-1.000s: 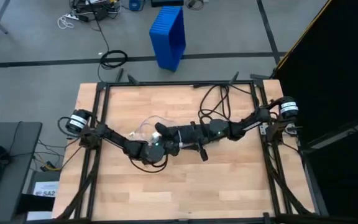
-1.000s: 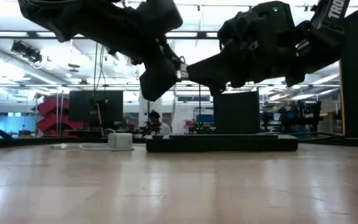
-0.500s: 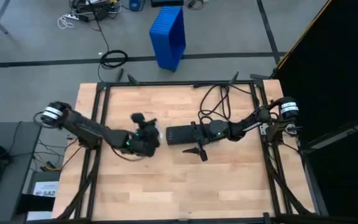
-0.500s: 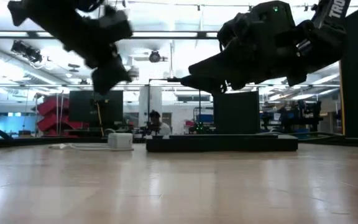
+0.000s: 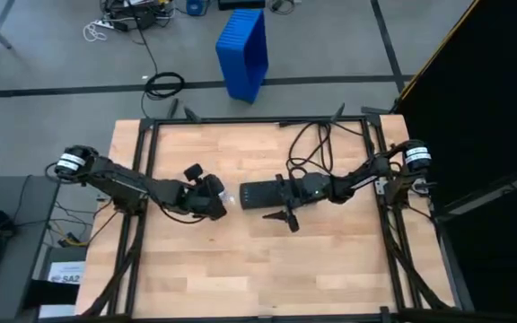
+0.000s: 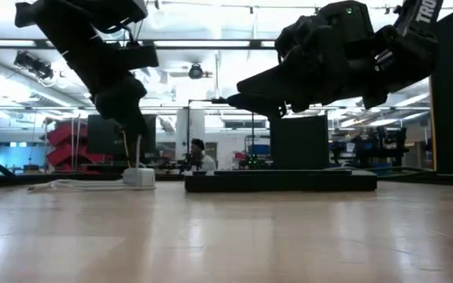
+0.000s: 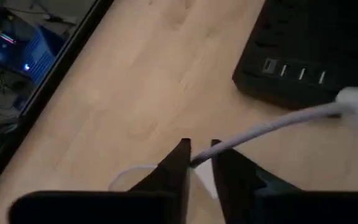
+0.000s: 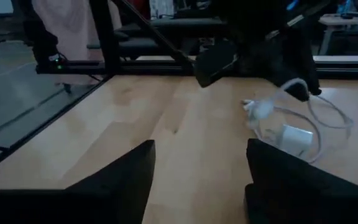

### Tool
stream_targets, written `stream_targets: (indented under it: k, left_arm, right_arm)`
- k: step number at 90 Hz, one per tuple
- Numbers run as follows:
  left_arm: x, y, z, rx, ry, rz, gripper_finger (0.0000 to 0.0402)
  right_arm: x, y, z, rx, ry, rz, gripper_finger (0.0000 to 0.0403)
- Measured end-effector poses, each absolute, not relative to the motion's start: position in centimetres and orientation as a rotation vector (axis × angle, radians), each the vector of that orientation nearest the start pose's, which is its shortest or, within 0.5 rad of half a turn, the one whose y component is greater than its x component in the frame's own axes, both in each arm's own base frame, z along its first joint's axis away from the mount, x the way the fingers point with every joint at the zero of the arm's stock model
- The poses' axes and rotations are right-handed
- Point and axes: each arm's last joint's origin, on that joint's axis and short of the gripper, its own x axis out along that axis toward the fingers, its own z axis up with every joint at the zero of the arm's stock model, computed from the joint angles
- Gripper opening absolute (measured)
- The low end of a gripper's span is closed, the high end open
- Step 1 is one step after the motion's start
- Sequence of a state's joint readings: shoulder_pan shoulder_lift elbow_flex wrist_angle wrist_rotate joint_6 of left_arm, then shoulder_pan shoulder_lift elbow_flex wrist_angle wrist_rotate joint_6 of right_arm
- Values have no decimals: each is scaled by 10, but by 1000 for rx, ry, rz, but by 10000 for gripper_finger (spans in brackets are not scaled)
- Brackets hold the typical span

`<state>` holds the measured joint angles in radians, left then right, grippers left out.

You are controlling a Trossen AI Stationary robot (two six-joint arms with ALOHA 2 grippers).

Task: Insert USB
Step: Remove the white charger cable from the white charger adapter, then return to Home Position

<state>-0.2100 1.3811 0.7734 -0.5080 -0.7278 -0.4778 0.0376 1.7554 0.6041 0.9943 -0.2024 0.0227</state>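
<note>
Left gripper (image 7: 197, 149): left of table centre, just left of the power strip (image 5: 260, 194). Fingers nearly closed, pinching the USB (image 7: 272, 124) cable some way back from its plug.

USB: thin white cable. It runs from between the left fingers towards the strip, and its plug end (image 7: 356, 99) hangs free close to the strip's end face. Slack cable and a small white block (image 6: 138, 176) rest on the wood below the left gripper. Not inserted.

Power strip: black bar lying flat at table centre, long axis left to right. A row of small ports (image 7: 294, 71) shows on the end facing the left gripper.

Right gripper (image 8: 197, 180): above the power strip, pointed left along it. Fingers spread wide, holding nothing. Whether it presses on the strip cannot be told.

Step (judged): picking the cable up off the table; insertion not begun.

Risk 1: grip sits on floppy cable, not on the plug body. Pushing forward would likely bend the cable, so the plug droops or swings off the port.

Risk 2: plug orientation not readable. If flipped, it will butt against the port.

Risk 3: if the strip is unrestrained, a push on its end face could slide it right.

Risk 4: slack on the table could snag and pull the cable through the fingers.
</note>
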Motion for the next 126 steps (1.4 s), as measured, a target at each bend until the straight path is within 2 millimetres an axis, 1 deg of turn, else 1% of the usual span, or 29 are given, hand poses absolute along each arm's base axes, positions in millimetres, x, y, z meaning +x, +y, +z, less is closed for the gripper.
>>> stream_targets:
  k: [15,24,28,43,54,59,67,75,86,95,99,107,110,119,126]
  left_arm:
    - [244,-32,192,92,846,698,153]
    - [244,-31,192,91,843,702,186]
    - [244,-32,192,64,847,692,198]
    - [245,-33,192,30,857,652,230]
    - [250,-34,195,78,801,646,234]
    - [251,-36,197,93,778,640,228]
    - [249,-41,206,120,746,604,208]
    - [241,-46,219,123,693,576,176]
    - [229,-52,244,123,567,567,105]
    - [224,-53,264,201,480,511,32]
    - [221,-50,274,228,437,488,14]
    - [212,-42,300,230,353,425,6]
    - [207,-38,311,219,321,398,3]
    - [187,-27,339,200,238,356,1]
    - [170,-18,356,196,189,354,0]
  right_arm:
    - [318,18,149,36,160,238,240]
    - [318,18,149,36,160,238,244]
    - [318,18,149,36,160,238,246]
    - [317,18,149,36,160,239,248]
    - [316,19,150,39,171,263,240]
    - [312,16,154,44,186,277,234]
    - [300,9,173,58,202,250,219]
    - [281,3,193,47,225,173,194]
    - [251,1,212,-25,191,60,139]
    - [230,2,222,-85,119,27,89]
    - [222,1,229,-104,83,16,68]
    - [206,-2,245,-121,21,-8,21]
    - [200,-4,249,-142,14,-15,11]
    - [177,-10,268,-196,16,-76,5]
    - [156,-15,285,-205,14,-145,1]
